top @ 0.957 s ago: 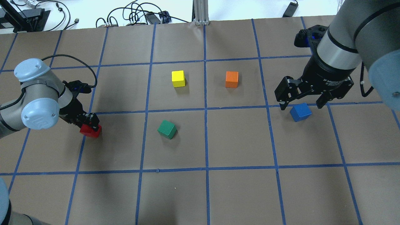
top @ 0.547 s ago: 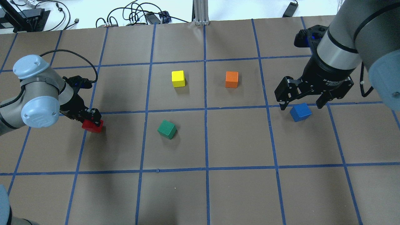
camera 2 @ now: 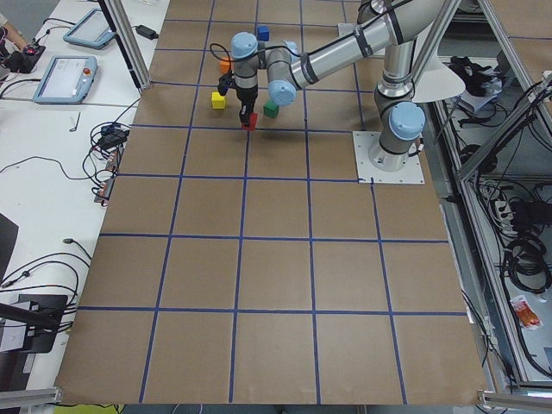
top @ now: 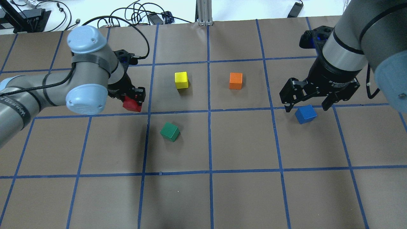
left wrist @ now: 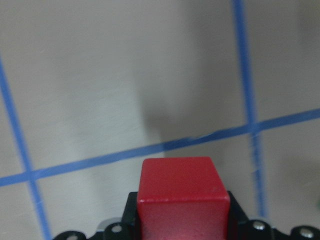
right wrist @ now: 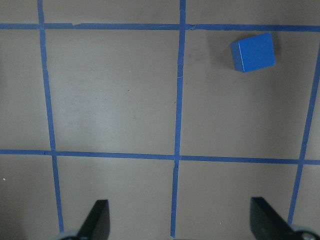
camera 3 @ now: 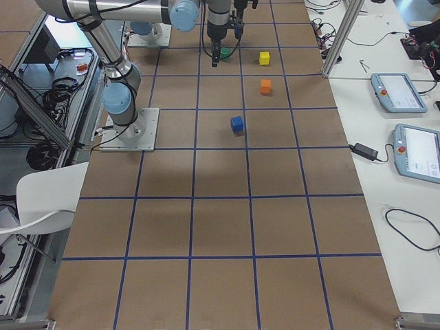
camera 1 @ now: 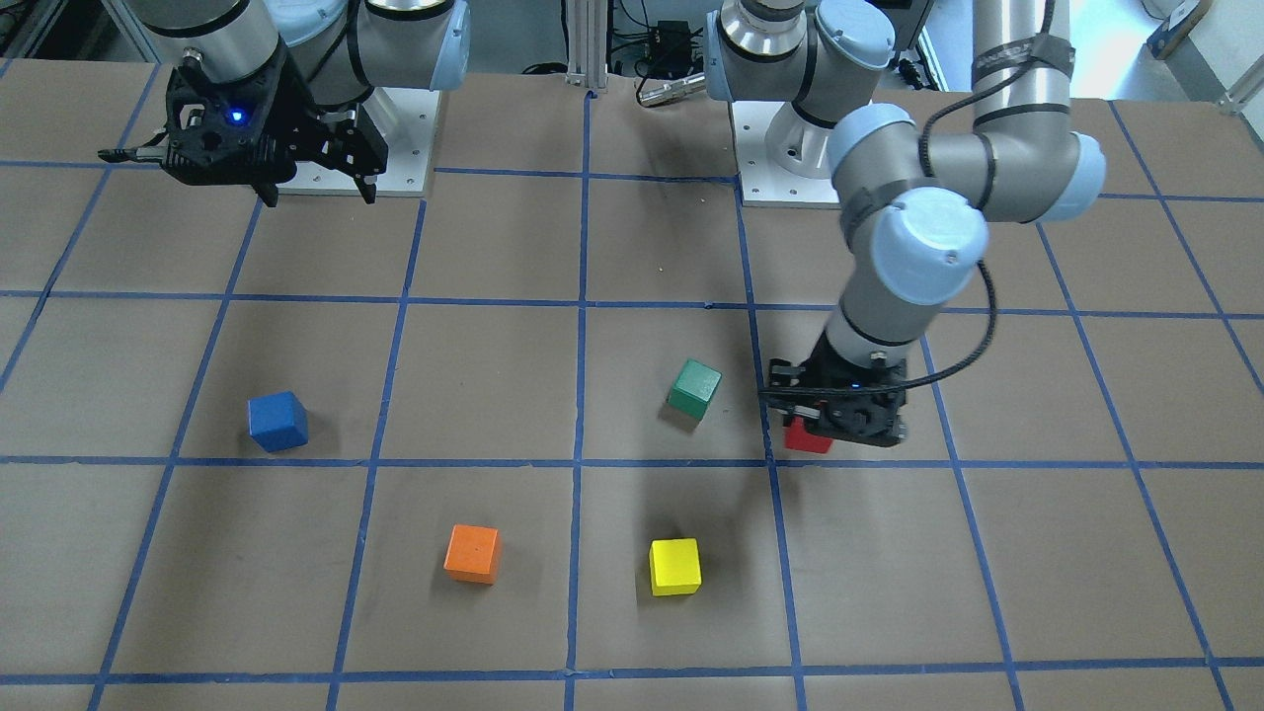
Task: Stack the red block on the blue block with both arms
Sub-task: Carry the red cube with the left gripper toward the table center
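My left gripper [top: 134,99] is shut on the red block [top: 131,105] and holds it well above the paper, left of the yellow cube. The left wrist view shows the red block [left wrist: 183,200] between the jaws with the table below. It also shows in the front-facing view [camera 1: 805,437]. The blue block [top: 306,114] lies on the table at the right, slightly turned. My right gripper [top: 307,108] is open and empty, high above the table; in its wrist view the blue block [right wrist: 253,52] is at the upper right, away from the fingers [right wrist: 97,221].
A green cube [top: 170,131] lies tilted just right of and nearer than the red block. A yellow cube [top: 181,80] and an orange cube [top: 236,80] sit in the middle row. The table is brown paper with a blue tape grid [top: 209,111].
My left arm has carried the red block to the right and farther from the robot, past a grid line, toward the yellow cube. The right arm and blue block have not moved.
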Robot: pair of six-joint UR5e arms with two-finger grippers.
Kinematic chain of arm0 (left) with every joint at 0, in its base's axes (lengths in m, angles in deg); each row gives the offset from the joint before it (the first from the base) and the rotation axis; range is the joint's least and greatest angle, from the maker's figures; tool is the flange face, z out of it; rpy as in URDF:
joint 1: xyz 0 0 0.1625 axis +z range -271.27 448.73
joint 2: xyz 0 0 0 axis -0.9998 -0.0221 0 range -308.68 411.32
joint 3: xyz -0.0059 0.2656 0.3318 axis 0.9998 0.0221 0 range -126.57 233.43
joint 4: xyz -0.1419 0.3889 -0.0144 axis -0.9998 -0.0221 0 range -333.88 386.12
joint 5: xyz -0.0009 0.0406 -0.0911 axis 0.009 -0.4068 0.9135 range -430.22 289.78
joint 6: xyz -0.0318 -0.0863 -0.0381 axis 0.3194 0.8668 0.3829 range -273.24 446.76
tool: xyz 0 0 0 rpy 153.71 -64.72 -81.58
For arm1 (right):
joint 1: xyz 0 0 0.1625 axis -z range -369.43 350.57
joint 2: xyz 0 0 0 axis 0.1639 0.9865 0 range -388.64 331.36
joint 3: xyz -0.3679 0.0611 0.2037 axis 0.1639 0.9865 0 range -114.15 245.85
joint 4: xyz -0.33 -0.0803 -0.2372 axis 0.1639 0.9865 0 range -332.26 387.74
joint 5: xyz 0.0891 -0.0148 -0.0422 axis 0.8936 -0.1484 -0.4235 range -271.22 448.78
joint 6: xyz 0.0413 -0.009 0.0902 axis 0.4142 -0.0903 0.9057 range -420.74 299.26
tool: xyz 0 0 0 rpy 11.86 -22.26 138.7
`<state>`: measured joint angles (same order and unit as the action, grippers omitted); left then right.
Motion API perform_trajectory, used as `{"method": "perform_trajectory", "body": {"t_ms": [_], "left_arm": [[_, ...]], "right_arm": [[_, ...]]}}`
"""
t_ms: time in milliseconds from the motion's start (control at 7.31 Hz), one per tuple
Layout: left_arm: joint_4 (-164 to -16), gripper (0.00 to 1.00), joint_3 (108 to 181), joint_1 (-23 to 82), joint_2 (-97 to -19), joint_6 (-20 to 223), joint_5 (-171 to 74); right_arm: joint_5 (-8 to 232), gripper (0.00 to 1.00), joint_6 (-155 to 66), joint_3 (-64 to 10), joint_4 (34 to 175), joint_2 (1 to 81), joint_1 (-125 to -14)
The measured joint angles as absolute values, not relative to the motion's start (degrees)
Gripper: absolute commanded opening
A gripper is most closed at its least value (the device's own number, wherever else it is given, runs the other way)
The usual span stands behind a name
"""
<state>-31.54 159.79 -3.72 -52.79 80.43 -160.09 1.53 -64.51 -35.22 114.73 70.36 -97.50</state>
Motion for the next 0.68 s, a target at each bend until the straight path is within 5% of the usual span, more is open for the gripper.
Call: {"method": "perform_trajectory", "body": {"t_ms": [547,684], "left_arm": [[-27.4,0.09,155.56,-18.84,-59.47,99.23,-155.03],[-24.91,0.49,155.05,-19.83,-61.97,100.83,-154.29]], "right_arm": [[1.51,1.0,-64.48,-35.22,114.92,70.32,-97.44],[1.51,1.0,-64.48,-35.22,114.89,70.34,-97.43]]}}
